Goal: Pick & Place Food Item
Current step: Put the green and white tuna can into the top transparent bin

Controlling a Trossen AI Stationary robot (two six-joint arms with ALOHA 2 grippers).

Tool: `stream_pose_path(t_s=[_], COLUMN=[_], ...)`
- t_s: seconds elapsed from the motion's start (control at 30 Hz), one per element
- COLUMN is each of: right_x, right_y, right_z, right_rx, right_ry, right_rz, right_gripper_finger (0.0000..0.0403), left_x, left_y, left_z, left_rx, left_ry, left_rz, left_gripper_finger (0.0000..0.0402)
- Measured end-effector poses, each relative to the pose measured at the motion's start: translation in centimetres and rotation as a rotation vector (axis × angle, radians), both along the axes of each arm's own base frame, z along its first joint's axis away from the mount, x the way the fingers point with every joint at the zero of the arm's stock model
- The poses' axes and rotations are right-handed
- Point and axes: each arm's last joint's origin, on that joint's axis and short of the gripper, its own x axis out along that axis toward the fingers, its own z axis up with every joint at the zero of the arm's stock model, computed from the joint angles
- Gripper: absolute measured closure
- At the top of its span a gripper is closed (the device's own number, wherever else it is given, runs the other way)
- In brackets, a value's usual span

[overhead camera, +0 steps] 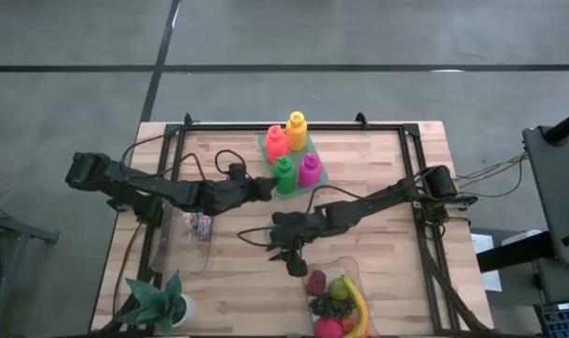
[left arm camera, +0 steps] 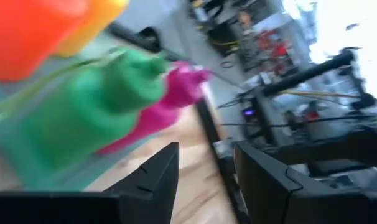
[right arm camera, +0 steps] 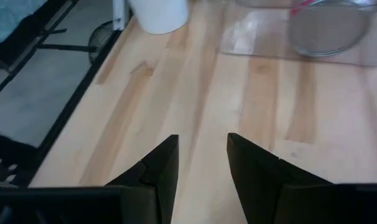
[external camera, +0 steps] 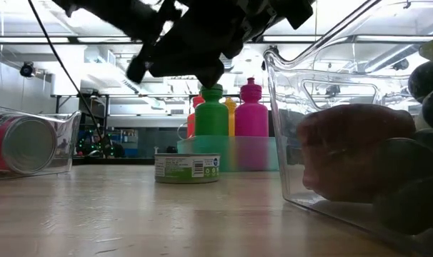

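Standing over the wooden worktop (overhead camera: 378, 178), the two dark arms reach toward its middle from opposite sides. The left end effector (overhead camera: 266, 188) sits just beside the green bottle (overhead camera: 284, 174); its fingers (left arm camera: 157, 177) are parted with nothing between them, and its wrist view looks past them onto the green bottle and the magenta bottle (overhead camera: 309, 169). Those two share a pale green tray (overhead camera: 319, 176) with a red bottle (overhead camera: 276, 143) and a yellow bottle (overhead camera: 297, 130) at the far edge of the worktop. The right end effector (overhead camera: 292, 264) hangs near the middle of the worktop, its fingers (right arm camera: 160, 168) slightly apart over bare wood, holding nothing. Just beside it lies a clear bin of fruit (overhead camera: 357, 268), containing a banana (overhead camera: 354, 299) among other pieces. A small green-labelled tin (external camera: 187, 168) stands on the worktop in front of the bottles. A second clear bin (overhead camera: 186, 246) toward the left holds a can on its side (external camera: 22, 145). A potted plant (overhead camera: 158, 302) occupies the near left corner.
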Motion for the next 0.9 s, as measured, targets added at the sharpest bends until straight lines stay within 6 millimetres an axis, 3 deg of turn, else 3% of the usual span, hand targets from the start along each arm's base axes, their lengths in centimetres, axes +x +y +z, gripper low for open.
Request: stream_pose_path(t_s=[0.23, 0.5, 0.9], right_x=[-0.2, -0.4, -0.9], right_y=[-0.2, -0.1, -0.4], right_z=[-0.4, -0.7, -0.5], right_rx=[0.008, 0.000, -0.012], right_ry=[0.030, 0.056, 0.099], right_rz=[-0.019, -0.018, -0.031], right_gripper_finger=[0.0269, 0.0269, 0.0269], left_x=[0.5, 0.3, -5.7], left_y=[-0.3, -0.9, -0.1], left_z=[1.9, 1.4, 1.8], left_rx=[0.080, 0.199, 0.217], left_ry=[-0.130, 0.004, 0.396], left_rz=[-0.098, -0.372, -0.427], left_gripper_finger=[0.0243, 0.0243, 0.0243])
